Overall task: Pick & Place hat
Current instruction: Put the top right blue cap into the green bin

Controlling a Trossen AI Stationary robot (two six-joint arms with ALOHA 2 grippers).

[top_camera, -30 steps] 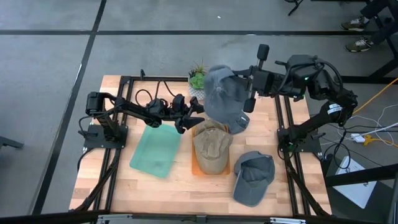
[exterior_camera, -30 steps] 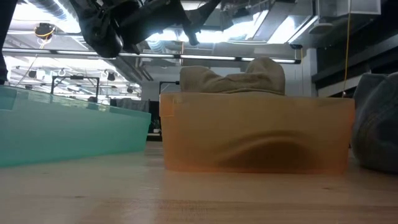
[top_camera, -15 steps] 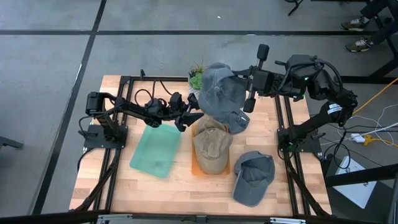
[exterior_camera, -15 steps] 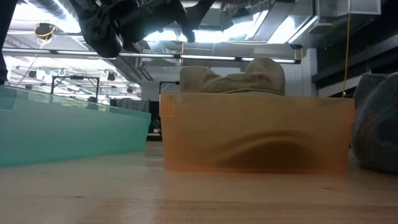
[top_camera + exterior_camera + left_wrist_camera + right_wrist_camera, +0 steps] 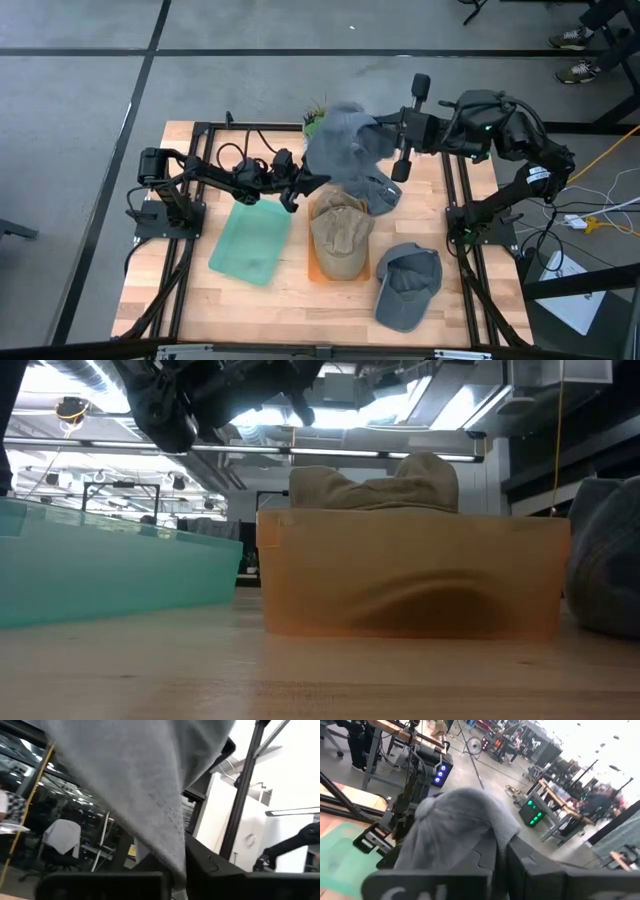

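Grey hat carried aloft, above the tabletop's far edge

The grey hat (image 5: 345,150) is clamped in the right pincer (image 5: 385,135); soft, light cloth is judged to sag, so the stiffer brim suits gripping. The left pincer (image 5: 305,185) is nearby; its fingers are nearly shut.

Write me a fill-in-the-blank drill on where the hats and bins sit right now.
1. The right pincer holds a ____ hat above the table.
2. The tan hat lies in the ____ bin.
3. The green bin lies below the ____ pincer.
4. A second grey hat lies on the table, ____ any bin.

Missing words: grey; orange; left; outside
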